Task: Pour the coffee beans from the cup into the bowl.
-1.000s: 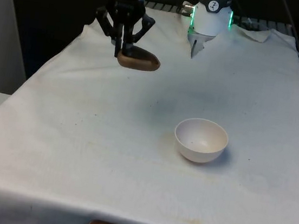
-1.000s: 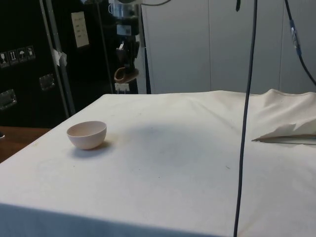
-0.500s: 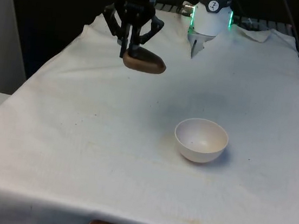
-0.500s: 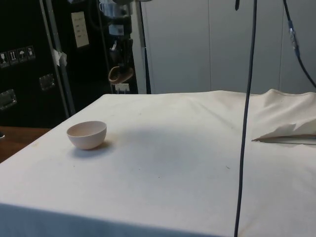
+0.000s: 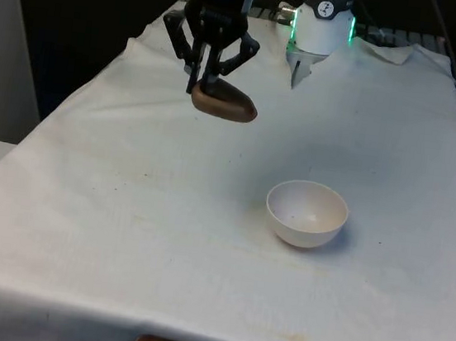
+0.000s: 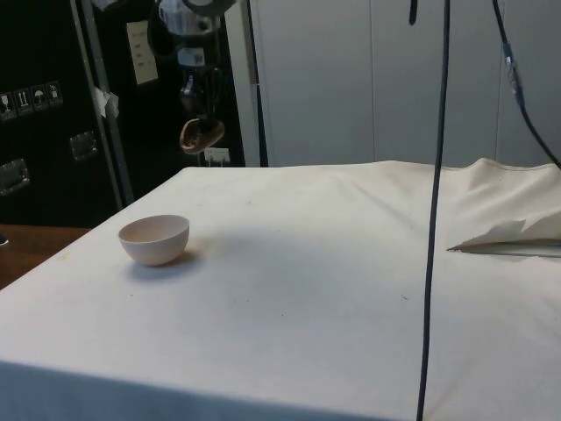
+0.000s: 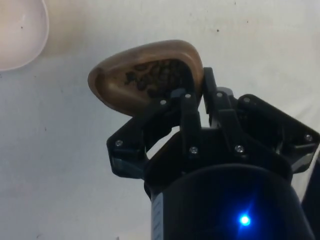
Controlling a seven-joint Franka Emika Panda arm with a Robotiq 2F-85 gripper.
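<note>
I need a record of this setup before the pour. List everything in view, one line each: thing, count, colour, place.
cup: one, brown, held off the table by its rim, towards the far end, on the front view's left of the bowl
coffee beans: a small heap, dark, inside the cup
bowl: one, white, upright on the cloth near the table's middle, nothing visible inside it
cloth: one, white, spread over the table, with faint stains near the bowl
cables: two, dark, hanging down in the side view's foreground
gripper: one, black, pointing down above the cloth, shut on the cup's rim
</note>
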